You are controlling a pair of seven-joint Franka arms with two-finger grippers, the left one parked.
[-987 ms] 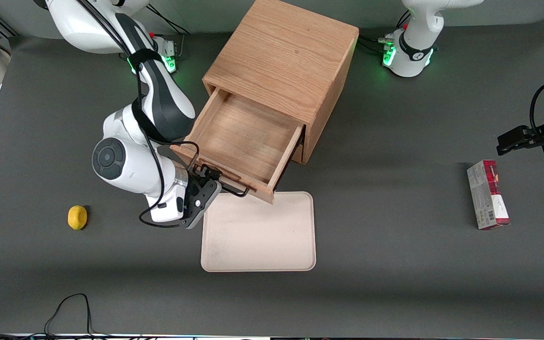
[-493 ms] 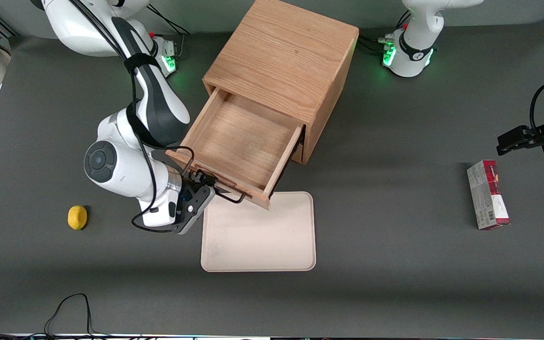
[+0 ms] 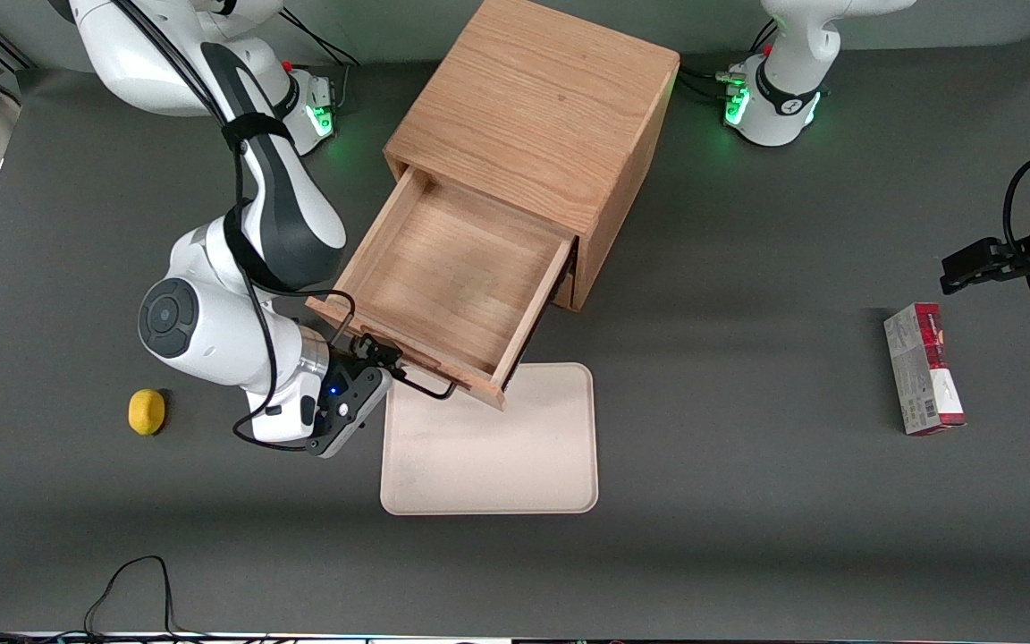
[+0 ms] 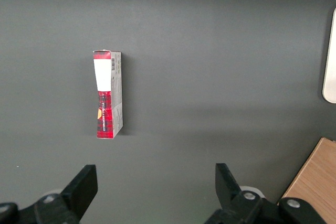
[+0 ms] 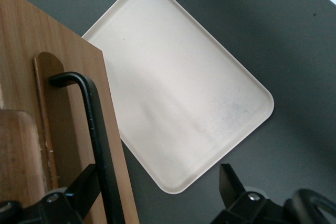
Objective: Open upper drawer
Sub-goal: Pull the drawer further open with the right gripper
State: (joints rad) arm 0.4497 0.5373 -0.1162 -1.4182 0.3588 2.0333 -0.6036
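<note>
Oak boards make up the upper drawer [image 3: 452, 277], which stands pulled well out of the front of the wooden cabinet [image 3: 537, 116] near the middle of the bench [image 3: 747, 501]. Its shallow tray lies open to view with bare wood inside. The front panel [image 5: 63, 129] is the part nearest the front camera, and its corner overhangs the edge of a cream tray [image 3: 493, 443] that lies flat on the bench just in front of the cabinet. A black wire handle [image 3: 421, 386] juts from that front panel; in the right wrist view the same handle [image 5: 97, 129] runs as a dark bar along the panel, mounted on a raised wooden strip.

Right at the handle sits the pincer [image 3: 383, 356], low at the end of the handle toward the working arm's end of the bench. In the right wrist view its fingers [image 5: 79, 187] are spread apart, one lying against the drawer front beside the handle bar and the other out over the dark bench past the edge of the tray, so the pincer is open with the handle between them rather than clamped.

Toward the working arm's end of the bench, a small yellow lemon [image 3: 147, 411] lies by itself, well apart from the cabinet. Toward the parked arm's end lies a red and grey carton [image 3: 924, 368], flat on the bench, also well apart from the tray.
</note>
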